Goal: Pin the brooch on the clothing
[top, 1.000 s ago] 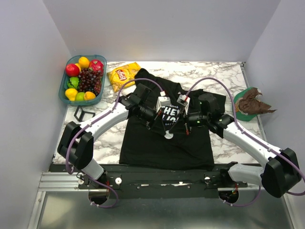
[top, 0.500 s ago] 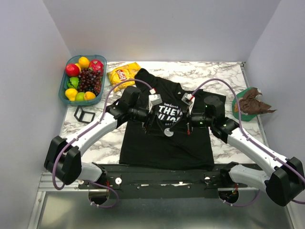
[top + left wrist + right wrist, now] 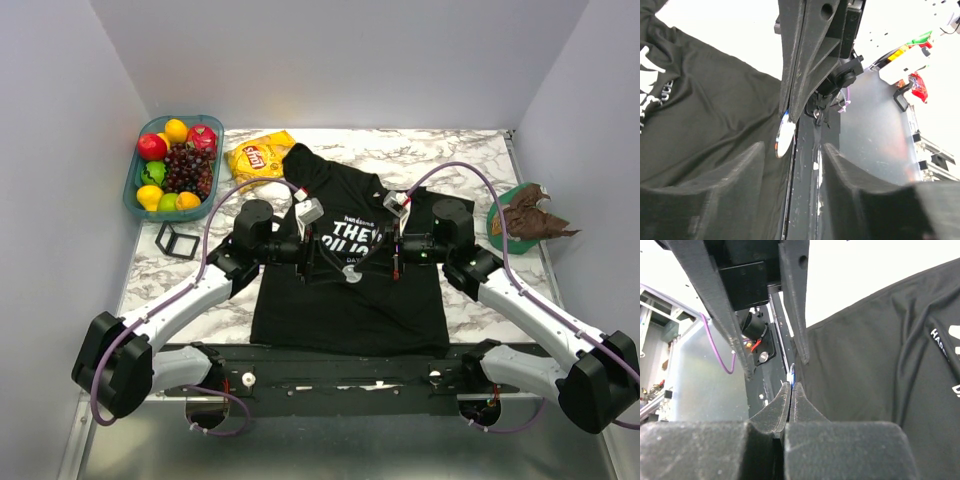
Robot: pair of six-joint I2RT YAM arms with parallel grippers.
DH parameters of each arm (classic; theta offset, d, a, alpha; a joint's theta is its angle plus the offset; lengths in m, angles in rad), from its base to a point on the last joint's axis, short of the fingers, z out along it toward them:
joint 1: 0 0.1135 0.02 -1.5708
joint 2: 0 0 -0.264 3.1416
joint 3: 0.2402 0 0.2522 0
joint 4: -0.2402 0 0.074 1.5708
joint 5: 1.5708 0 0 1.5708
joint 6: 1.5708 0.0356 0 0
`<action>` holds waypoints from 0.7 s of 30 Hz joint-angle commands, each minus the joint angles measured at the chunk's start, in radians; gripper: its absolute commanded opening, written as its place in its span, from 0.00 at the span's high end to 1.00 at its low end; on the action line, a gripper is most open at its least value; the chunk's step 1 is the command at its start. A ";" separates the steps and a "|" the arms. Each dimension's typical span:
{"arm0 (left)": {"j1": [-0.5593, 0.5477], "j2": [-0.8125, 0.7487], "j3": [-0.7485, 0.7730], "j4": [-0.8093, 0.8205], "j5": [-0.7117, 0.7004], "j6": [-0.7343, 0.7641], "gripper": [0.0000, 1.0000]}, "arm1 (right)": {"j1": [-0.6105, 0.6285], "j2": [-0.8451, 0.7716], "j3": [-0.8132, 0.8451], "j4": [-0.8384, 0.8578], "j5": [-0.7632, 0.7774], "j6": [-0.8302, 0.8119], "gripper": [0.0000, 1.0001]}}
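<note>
The black T-shirt point(image 3: 340, 310) lies flat on the marble table; it also shows in the left wrist view point(image 3: 700, 100) and the right wrist view point(image 3: 865, 355). The brooch point(image 3: 352, 277) is a small round disc, pale with an orange rim point(image 3: 785, 139), just below the shirt's print. My right gripper point(image 3: 360, 270) point(image 3: 791, 385) is shut, with the brooch's thin edge point(image 3: 792, 371) sticking out past its tips. My left gripper point(image 3: 327, 265) point(image 3: 790, 150) is open and empty, facing the brooch from the left, a short way from it.
A teal basket of fruit point(image 3: 172, 165) stands at the back left, with a yellow chips bag point(image 3: 260, 155) beside it. A green plate with a brown cloth point(image 3: 520, 215) sits at the right. A small black frame point(image 3: 177, 240) lies left of the shirt.
My left arm has risen a little, still beside the brooch. My right wrist has risen a little. The brooch has hardly moved.
</note>
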 commanded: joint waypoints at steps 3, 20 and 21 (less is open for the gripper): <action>-0.016 0.013 0.013 0.054 -0.006 -0.023 0.48 | 0.006 -0.013 0.014 0.033 -0.037 0.017 0.99; -0.054 0.039 0.028 -0.030 0.007 0.031 0.71 | 0.006 -0.025 0.019 0.033 -0.037 0.021 0.99; -0.057 0.041 0.028 -0.032 0.008 0.029 0.72 | 0.006 -0.025 0.017 0.033 -0.035 0.021 0.99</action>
